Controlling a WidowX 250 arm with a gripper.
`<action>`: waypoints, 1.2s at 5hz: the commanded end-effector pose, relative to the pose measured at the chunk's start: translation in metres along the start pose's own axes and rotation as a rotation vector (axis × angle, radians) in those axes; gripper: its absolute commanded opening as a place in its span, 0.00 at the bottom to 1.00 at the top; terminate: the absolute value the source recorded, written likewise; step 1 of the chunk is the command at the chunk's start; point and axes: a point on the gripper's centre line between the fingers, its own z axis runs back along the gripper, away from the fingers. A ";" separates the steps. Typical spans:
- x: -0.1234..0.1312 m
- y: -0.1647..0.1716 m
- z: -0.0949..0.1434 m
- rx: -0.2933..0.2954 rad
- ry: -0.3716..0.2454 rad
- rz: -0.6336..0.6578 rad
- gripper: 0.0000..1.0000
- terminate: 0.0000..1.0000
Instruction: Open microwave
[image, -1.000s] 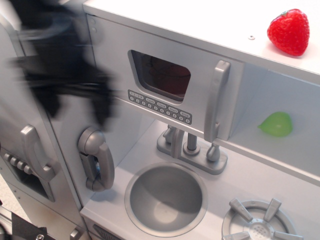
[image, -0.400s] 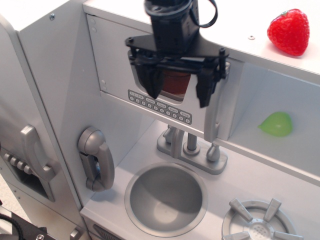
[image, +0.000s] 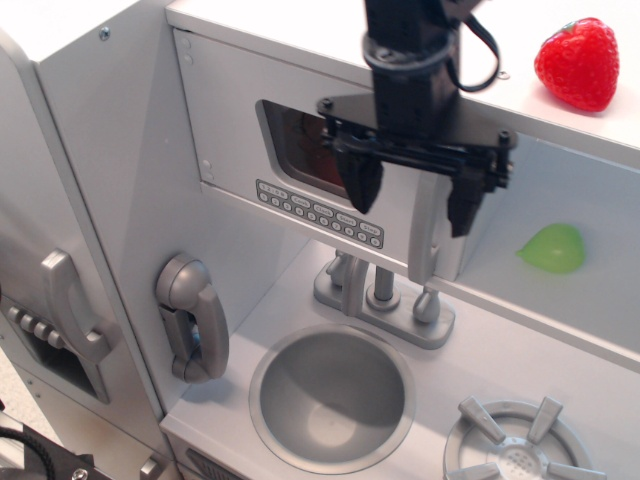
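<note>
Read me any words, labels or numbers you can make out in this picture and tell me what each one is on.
Little here reads clearly.
Button strip under the window of the microwave: small printed marks on the buttons, among them "Clock", "Start", "Stop" and digits.
Strawberry, green piece, telephone handset, sink, gripper: no text visible on any.

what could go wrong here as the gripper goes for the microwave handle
1. The open gripper straddles the handle of the microwave; one finger hangs off the door's right edge, so closing may pinch door and handle crookedly.
2. The faucet sits right below the handle; dropping lower could strike it.
3. The strawberry on top might roll if the cabinet gets jolted.
</note>
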 end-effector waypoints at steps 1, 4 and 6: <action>0.011 -0.016 0.002 -0.018 -0.051 -0.042 1.00 0.00; 0.018 -0.014 0.009 -0.058 -0.199 -0.083 0.00 0.00; 0.004 -0.008 0.012 -0.106 -0.183 -0.059 0.00 0.00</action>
